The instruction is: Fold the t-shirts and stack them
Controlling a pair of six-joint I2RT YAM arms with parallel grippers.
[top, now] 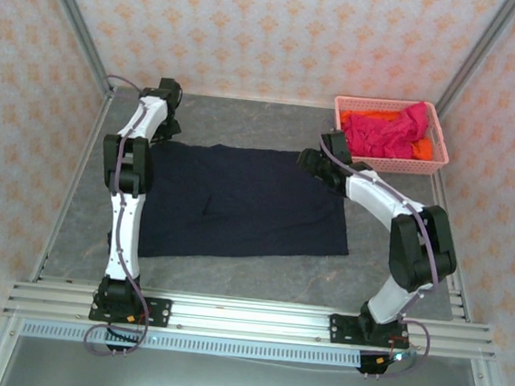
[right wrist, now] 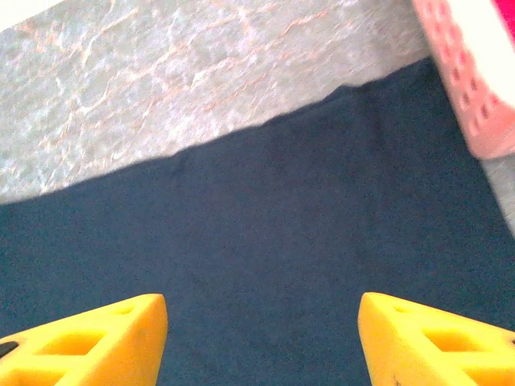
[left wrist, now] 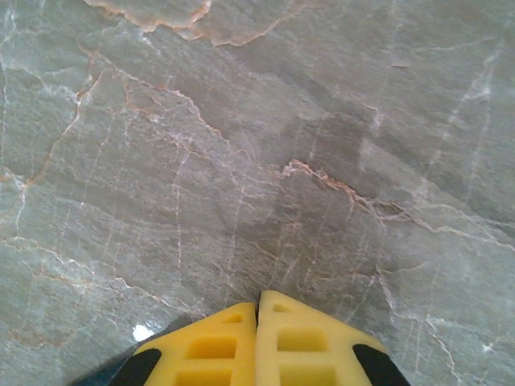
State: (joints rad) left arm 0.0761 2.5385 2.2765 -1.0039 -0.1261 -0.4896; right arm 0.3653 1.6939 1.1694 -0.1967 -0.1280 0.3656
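Note:
The dark navy t-shirt (top: 238, 205) lies spread flat in the middle of the table. My left gripper (top: 167, 111) is at its far left corner. In the left wrist view that gripper (left wrist: 259, 296) is shut, its yellow tips pressed together over bare marble; no cloth shows between them, and a dark sliver lies beside the left finger. My right gripper (top: 314, 159) hovers over the shirt's far right corner, open (right wrist: 261, 310), with navy cloth (right wrist: 265, 217) under the gap. The magenta-red t-shirt (top: 386, 132) and the orange t-shirt (top: 423, 151) lie crumpled in the basket.
The pink lattice basket (top: 440, 142) stands at the back right, and its corner (right wrist: 463, 72) is close to my right gripper. Metal frame rails run along the table's sides and near edge. Bare marble (top: 231, 282) lies in front of the shirt.

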